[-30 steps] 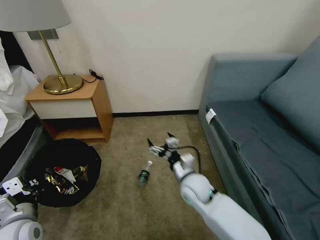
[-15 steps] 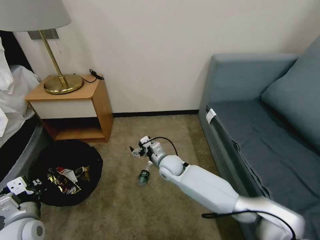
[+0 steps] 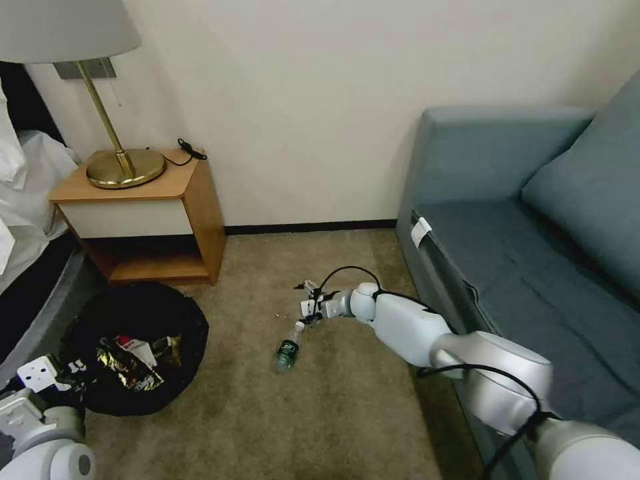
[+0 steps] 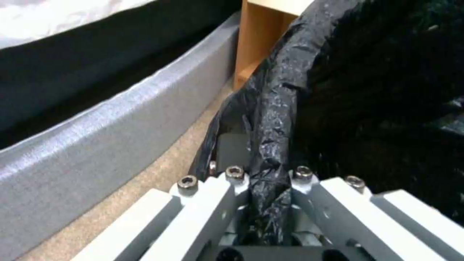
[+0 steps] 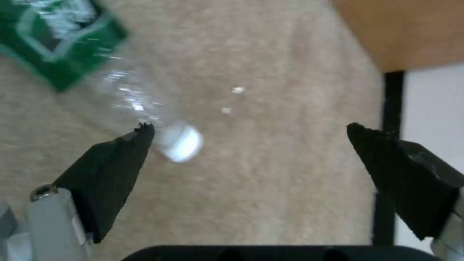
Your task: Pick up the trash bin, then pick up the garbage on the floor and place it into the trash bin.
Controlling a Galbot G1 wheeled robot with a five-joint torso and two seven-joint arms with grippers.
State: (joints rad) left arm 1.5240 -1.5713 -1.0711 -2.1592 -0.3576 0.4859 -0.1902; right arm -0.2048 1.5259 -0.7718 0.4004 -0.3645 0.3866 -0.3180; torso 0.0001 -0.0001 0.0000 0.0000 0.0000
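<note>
The trash bin point(image 3: 100, 313), lined with a crinkly black bag, hangs low at the left with wrappers and a carton point(image 3: 130, 360) inside. My left gripper point(image 4: 268, 203) is shut on its bag-covered rim point(image 4: 275, 119). A small clear bottle point(image 3: 289, 347) with a green label and a white cap lies on the carpet in the middle. My right gripper point(image 3: 308, 301) stands open just beyond the bottle's cap, low over the floor. In the right wrist view the bottle point(image 5: 72, 40) lies beside one black fingertip point(image 5: 128, 145), its white cap point(image 5: 181, 141) just inside the open jaws.
A wooden nightstand point(image 3: 150, 213) with a brass lamp point(image 3: 123, 163) stands against the wall at the back left. A bed point(image 3: 30, 220) edges in at far left. A grey-blue sofa point(image 3: 533, 247) runs along the right. Bare carpet point(image 3: 300, 413) lies in front.
My right arm has reached forward and lowered, and its open gripper now sits at the bottle's cap end. The bin and the left gripper have barely shifted.
</note>
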